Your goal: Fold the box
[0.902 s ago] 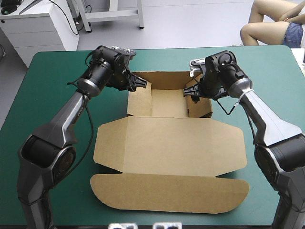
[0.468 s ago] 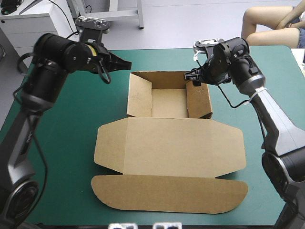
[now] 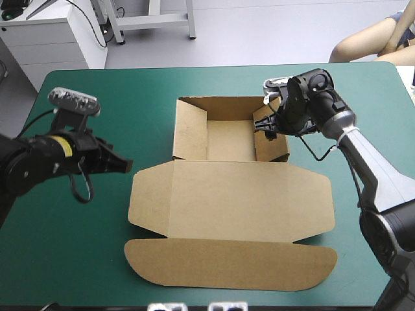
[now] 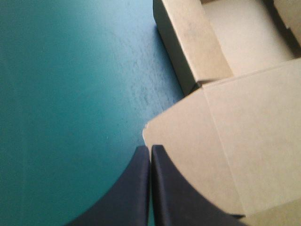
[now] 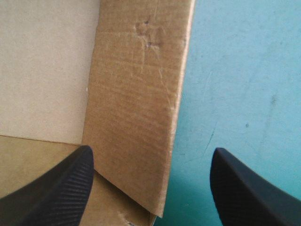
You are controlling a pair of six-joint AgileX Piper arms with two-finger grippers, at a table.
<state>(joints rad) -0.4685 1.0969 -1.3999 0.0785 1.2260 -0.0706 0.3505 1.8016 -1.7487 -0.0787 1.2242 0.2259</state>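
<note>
The surface [image 3: 214, 84] carried a teal-green cover [image 4: 70, 94] that lay flat and smooth across it, out to its rounded far corners. Seen close from the wrists, the cover showed a fine grain, faint pale scratches and two small dark specks.

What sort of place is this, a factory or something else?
Probably a robotics lab or test bench rather than a factory. The left gripper and right gripper, each with two broad black fin-shaped fingers, are at a teal-green covered table holding one brown cardboard box, walls up, lid flat.
</note>
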